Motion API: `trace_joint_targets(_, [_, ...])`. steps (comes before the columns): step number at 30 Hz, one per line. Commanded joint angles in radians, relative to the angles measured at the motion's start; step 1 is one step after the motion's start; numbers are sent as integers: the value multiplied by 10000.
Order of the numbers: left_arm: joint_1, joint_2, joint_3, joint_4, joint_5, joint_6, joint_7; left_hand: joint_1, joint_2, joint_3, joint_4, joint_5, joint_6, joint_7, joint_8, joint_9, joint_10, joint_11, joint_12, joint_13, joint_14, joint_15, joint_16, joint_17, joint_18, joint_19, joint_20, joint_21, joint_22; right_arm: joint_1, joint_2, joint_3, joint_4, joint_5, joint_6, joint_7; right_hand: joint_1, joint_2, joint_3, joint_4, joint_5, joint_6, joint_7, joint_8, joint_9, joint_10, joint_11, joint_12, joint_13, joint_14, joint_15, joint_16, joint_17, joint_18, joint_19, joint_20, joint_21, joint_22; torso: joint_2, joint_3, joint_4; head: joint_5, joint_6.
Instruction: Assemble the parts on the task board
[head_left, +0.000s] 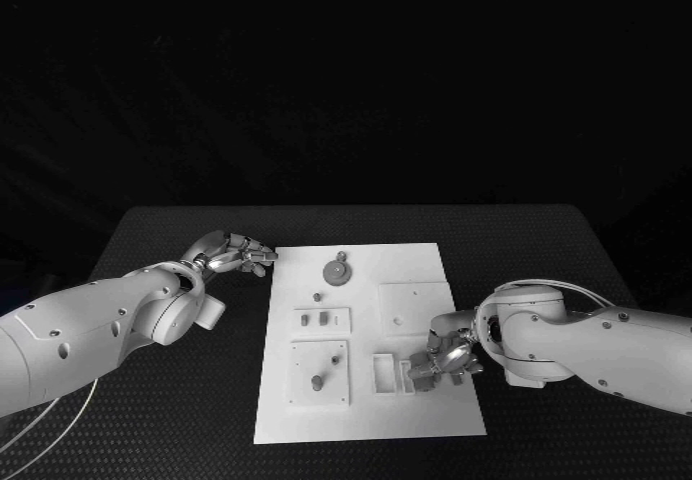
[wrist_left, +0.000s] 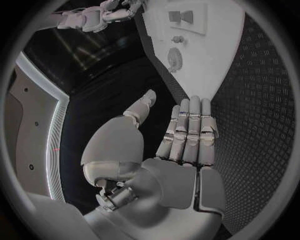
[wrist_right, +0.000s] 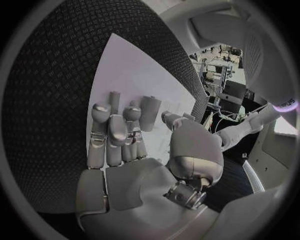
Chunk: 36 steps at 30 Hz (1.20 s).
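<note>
Task board (head_left: 418, 270): white rectangular plate lying flat in the middle of the black table (head_left: 534, 240), long side running away from the robot. On it, far end: a round disc-shaped part (head_left: 338, 271) with a small knob, lying flat. Mid-board, left side: a small raised plate (head_left: 322, 320) carrying two short dark parts side by side. Near left: a larger raised plate (head_left: 320, 373) with a short peg (head_left: 316, 382) standing upright in it. Near right: a small open rectangular frame (head_left: 385, 373), just beside the right hand. Left hand (head_left: 231, 252): off the board, over the bare table just beside the board's far left corner; fingers apart and lightly curved, holding nothing; in the left wrist view its fingers (wrist_left: 190, 127) lie straight and close together, thumb set apart, pointing toward the board's edge, the disc-shaped part (wrist_left: 174, 59) well ahead of the fingertips. Right hand (head_left: 447, 358): over the board's near right edge, fingers curled inward and downward next to the rectangular frame; whether anything is held between them cannot be told from the head view. In the right wrist view the right hand (wrist_right: 122, 137) lies with fingers drawn together above the white board (wrist_right: 125, 65), fingertips well clear of its surface.
</note>
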Motion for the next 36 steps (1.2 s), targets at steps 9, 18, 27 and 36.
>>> trace_joint_targets(9, [-1,-11,5,23,71,141,71,-109,27,-15,56,-38,-83,13,45,-16,-30,66,-31,-18,50,39,-72,21,-35,-21,48,67,-12,-78,161,-35,-170,-221,-289,-16,326,252,-106,77,-27,2,37,-85,34,65,14,82,27,71,-10,72,54,372,15,-74,92,197,-2,2,-9,46,-30])
trace_joint_targets(18, [-1,-18,5,28,71,149,64,-122,30,-13,60,-38,-87,13,44,-19,-32,66,-31,-21,50,39,-80,30,-34,-24,48,66,-14,-78,183,-40,-174,-227,-388,-32,1018,1152,-589,-520,291,25,40,-114,79,62,38,100,56,80,9,76,100,372,-61,-18,158,216,-4,-4,-6,45,-34])
trace_joint_targets(27, [-1,-30,5,24,71,146,58,-127,32,-5,59,-38,-89,13,46,-22,-34,66,-31,-25,51,38,-91,43,-32,-28,47,67,-17,-78,139,-46,-146,-194,-513,-22,1668,2188,-1180,-2343,328,141,14,-126,130,106,4,108,72,113,-8,104,195,372,-188,74,236,201,-8,-2,-12,48,-36])
trace_joint_targets(36, [-2,-39,5,8,72,143,51,-131,33,-1,59,-38,-90,13,47,-24,-34,66,-30,-28,53,38,-97,51,-32,-29,47,68,-19,8,-102,-39,165,339,-1022,-2,-510,2675,109,-5124,380,456,3,-437,-3,224,-2,75,-27,259,-1,-9,236,372,33,175,104,165,-5,11,-20,68,-41])
